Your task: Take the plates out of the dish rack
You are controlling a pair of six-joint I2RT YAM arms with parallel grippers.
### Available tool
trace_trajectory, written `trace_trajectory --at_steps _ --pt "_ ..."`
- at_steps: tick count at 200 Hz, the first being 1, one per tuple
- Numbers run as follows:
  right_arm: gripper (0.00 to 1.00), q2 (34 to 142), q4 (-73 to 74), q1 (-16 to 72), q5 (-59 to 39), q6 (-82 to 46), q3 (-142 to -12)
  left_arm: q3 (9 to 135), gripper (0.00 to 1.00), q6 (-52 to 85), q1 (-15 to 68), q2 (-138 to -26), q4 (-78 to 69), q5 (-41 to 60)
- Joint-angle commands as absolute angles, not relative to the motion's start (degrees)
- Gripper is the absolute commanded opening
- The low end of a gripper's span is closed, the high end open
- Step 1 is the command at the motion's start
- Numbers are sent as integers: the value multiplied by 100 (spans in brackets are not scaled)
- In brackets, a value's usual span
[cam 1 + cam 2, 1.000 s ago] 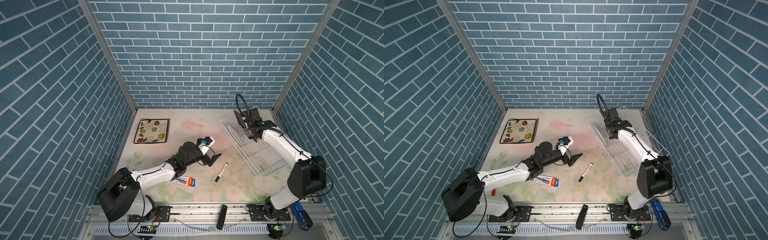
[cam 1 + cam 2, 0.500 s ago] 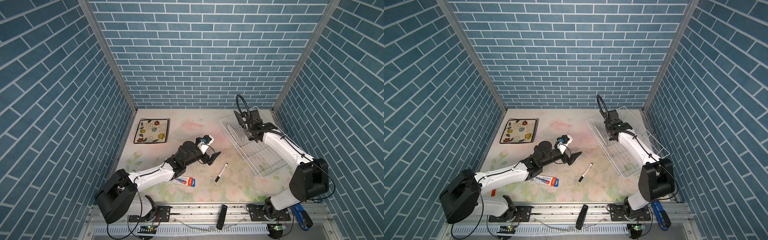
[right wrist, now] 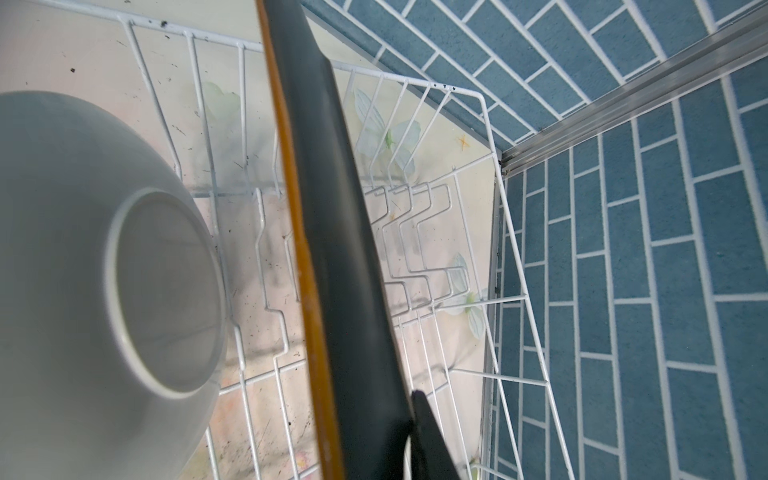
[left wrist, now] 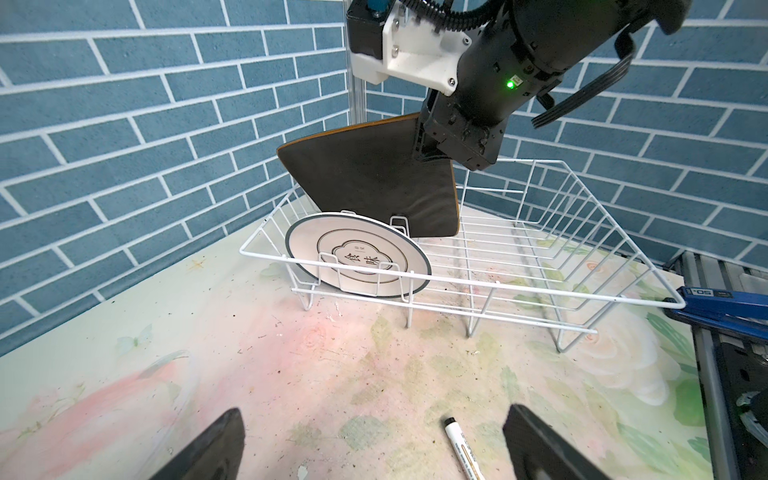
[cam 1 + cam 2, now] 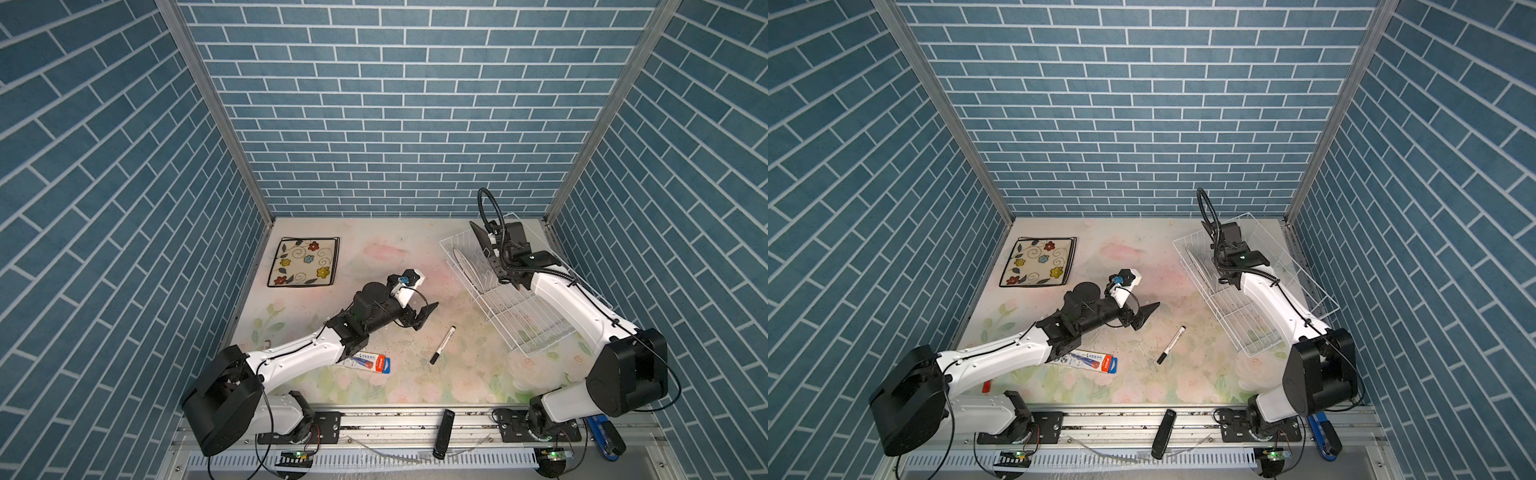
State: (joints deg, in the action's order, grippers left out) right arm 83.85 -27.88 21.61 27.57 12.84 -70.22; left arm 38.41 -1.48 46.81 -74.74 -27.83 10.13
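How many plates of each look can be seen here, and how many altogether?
Floral square plate, flat on the table: 1
Black square plate, held up on edge: 1
White round plate, standing in the dish rack: 1
Total in view: 3

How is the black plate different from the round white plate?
The black plate is squarish and plain; the round white plate is smaller, with a centre emblem. The black plate is gripped by the right end effector, one corner down; the round white plate rests untouched. Both are in the dish rack.
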Motion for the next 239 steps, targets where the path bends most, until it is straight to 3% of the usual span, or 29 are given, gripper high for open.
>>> trace_trajectory --at_steps 1,96,239 --pt "0 7948 -1986 2188 2848 1102 -6920 3909 99 -97 4711 -7375 -2736 957" --pt "0 7380 -1162 2193 2743 1543 -6587 3981 99 253 4711 -7455 -2542 738" --pt "0 6760 -1716 2247 2409 1905 -6785 4274 100 736 4712 -7503 -2171 638"
